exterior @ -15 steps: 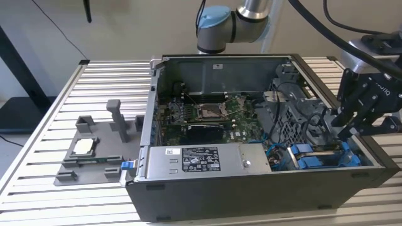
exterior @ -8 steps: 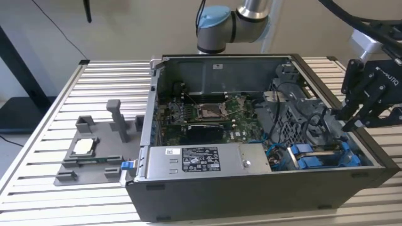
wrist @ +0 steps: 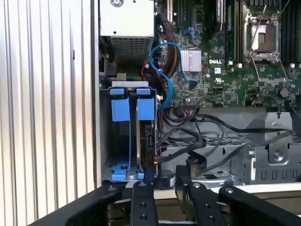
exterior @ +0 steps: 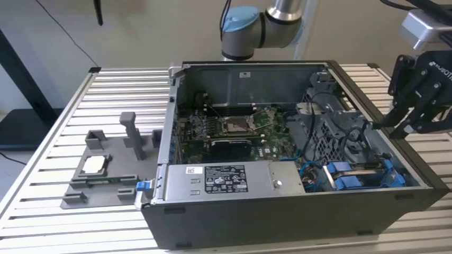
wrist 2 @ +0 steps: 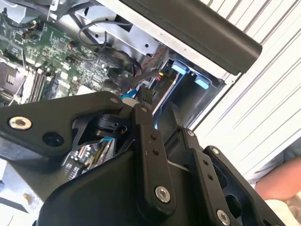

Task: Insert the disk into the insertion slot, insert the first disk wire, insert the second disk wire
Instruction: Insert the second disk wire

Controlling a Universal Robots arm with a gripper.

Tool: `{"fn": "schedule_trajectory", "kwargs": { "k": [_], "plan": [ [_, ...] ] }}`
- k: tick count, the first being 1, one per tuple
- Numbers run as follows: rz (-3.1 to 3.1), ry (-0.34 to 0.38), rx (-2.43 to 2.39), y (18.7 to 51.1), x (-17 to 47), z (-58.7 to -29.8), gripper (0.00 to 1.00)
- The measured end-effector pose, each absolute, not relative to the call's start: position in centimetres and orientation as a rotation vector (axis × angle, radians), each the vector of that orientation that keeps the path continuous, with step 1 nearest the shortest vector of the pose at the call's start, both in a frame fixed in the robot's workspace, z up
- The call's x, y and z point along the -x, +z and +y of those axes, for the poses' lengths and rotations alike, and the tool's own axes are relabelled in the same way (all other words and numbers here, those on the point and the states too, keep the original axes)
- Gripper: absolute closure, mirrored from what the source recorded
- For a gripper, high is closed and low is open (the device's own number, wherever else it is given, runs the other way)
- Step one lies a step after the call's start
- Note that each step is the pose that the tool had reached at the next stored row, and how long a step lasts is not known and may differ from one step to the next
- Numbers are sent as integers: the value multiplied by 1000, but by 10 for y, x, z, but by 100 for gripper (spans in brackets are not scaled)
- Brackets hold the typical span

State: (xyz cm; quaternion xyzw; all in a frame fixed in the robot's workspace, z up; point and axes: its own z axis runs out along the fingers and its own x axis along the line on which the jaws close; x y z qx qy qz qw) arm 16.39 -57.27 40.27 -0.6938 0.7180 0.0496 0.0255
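Note:
The insertion slot (exterior: 341, 182) is a dark metal bay with bright blue clips at the near corner of the open computer case, on the exterior view's right. In the first wrist view the insertion slot (wrist: 121, 109) holds a dark disk (wrist: 146, 136) standing on edge beside the blue rails. Black disk wires (wrist: 202, 141) lie loose across the grey metal cage next to it. My gripper (exterior: 397, 129) hangs above the case's edge on that side. In the first wrist view my gripper (wrist: 164, 181) is open by a narrow gap, just off the disk's connector end, with nothing gripped. The second wrist view has my gripper (wrist 2: 162, 113) over the insertion slot (wrist 2: 181, 69).
A grey labelled power-supply box (exterior: 226, 180) fills the case's front. The green motherboard (exterior: 240, 127) lies behind it, with a blue cable (wrist: 164, 70) looping over it. A grey fixture (exterior: 95, 166) sits on the slatted table (exterior: 127, 90). A person's arm (wrist 2: 282, 179) is close by.

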Motion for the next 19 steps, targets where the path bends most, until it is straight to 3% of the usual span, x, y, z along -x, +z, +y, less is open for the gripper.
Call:
{"fn": "schedule_trajectory", "kwargs": {
  "k": [19],
  "plan": [
    [2204, 184, 2130, 392, -165, -553, 67]
  ]
}}
